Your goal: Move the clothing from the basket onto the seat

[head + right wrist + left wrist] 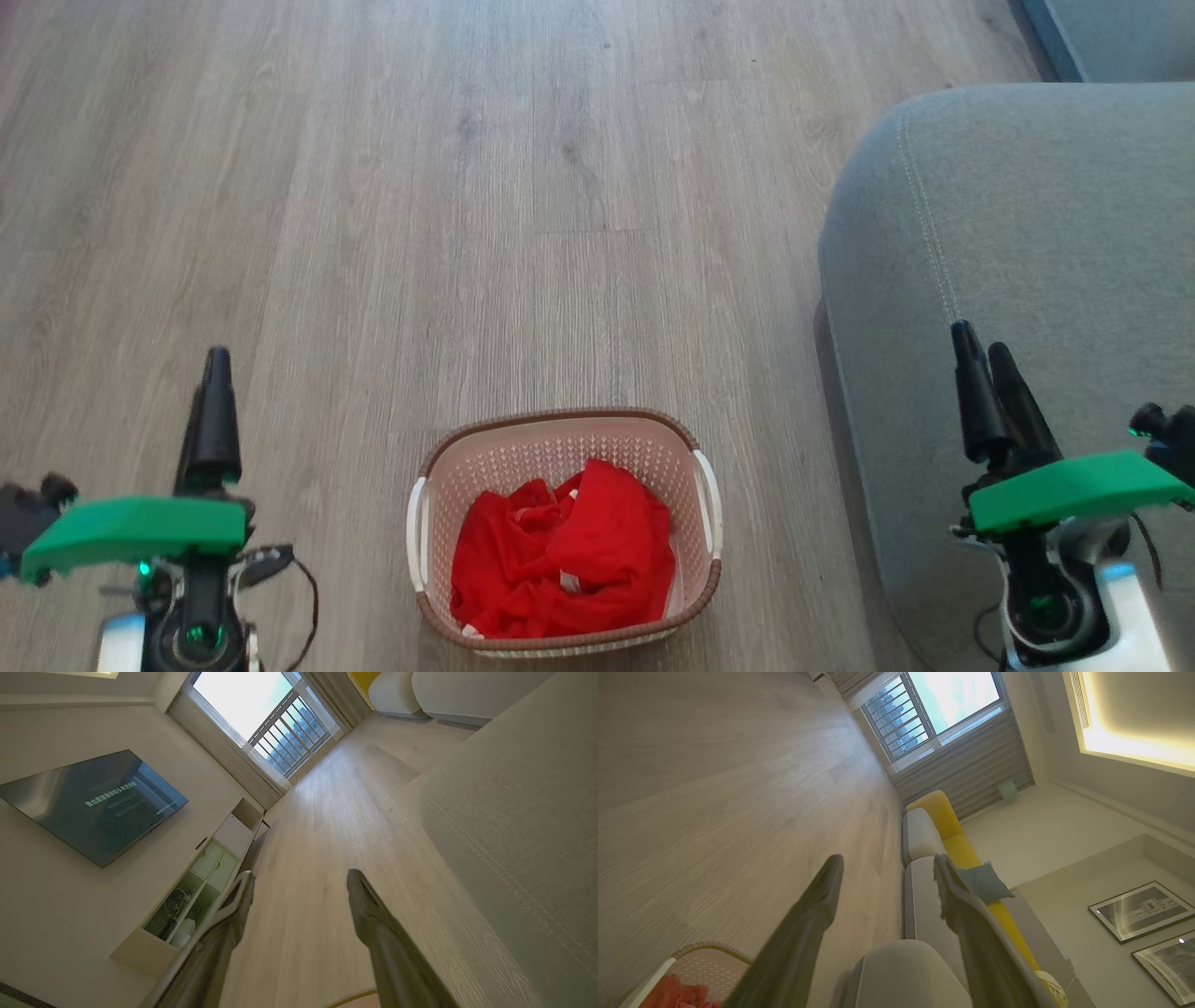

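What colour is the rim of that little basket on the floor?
Brown, with a woven look, around the cream basket; it shows best in the head view.

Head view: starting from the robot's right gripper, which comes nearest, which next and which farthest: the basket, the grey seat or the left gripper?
From the right gripper:
1. seat: right alongside it, at the right.
2. basket: lower middle, well to its left.
3. left gripper: far across, at the lower left.

Left fingers (215,411) and right fingers (971,392) point forward, spread apart.
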`<state>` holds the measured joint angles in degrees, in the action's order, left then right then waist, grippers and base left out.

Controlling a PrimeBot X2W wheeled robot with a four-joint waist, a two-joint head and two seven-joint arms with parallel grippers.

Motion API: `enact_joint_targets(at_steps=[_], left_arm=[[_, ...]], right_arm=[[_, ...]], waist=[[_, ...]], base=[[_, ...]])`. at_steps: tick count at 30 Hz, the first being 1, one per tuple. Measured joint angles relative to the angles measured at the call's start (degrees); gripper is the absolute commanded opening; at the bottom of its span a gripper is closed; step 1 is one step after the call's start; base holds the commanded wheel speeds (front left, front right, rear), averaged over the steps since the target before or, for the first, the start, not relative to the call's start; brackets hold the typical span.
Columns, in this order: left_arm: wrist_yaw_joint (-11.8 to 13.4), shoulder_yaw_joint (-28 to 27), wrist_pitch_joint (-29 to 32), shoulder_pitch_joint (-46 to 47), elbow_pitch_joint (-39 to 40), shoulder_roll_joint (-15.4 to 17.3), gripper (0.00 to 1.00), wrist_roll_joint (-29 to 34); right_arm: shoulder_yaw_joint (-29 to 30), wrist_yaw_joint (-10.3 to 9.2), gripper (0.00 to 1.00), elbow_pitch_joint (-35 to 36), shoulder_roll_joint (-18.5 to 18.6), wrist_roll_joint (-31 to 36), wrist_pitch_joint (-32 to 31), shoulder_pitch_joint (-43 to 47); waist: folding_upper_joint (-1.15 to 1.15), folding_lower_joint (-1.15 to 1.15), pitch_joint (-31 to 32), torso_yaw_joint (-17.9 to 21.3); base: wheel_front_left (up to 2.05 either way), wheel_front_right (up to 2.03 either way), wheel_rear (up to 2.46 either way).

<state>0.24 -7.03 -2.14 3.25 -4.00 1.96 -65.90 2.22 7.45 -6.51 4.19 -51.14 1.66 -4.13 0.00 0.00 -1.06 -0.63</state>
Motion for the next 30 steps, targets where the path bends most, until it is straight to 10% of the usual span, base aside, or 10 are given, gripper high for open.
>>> enact_joint_targets(at_steps=[19,30], left_arm=[[10.56,13.26,-3.08,0.93,8.27,0.34,1.00,25.53],[20.83,26.57,-4.78,1.88,6.00,5.86,1.00,34.41]], right_arm=[[-5.03,0.00,1.00,2.89,1.86,17.69,3.30,-1.32],[-7.19,0.00,1.00,-0.43,2.08,24.49,5.19,-1.30]], waist=[[0.00,0.00,-0.16,-0.32],[0.00,0.00,-0.03,0.10]], base=[[0.00,0.00,0.00],[0.00,0.00,0.00]])
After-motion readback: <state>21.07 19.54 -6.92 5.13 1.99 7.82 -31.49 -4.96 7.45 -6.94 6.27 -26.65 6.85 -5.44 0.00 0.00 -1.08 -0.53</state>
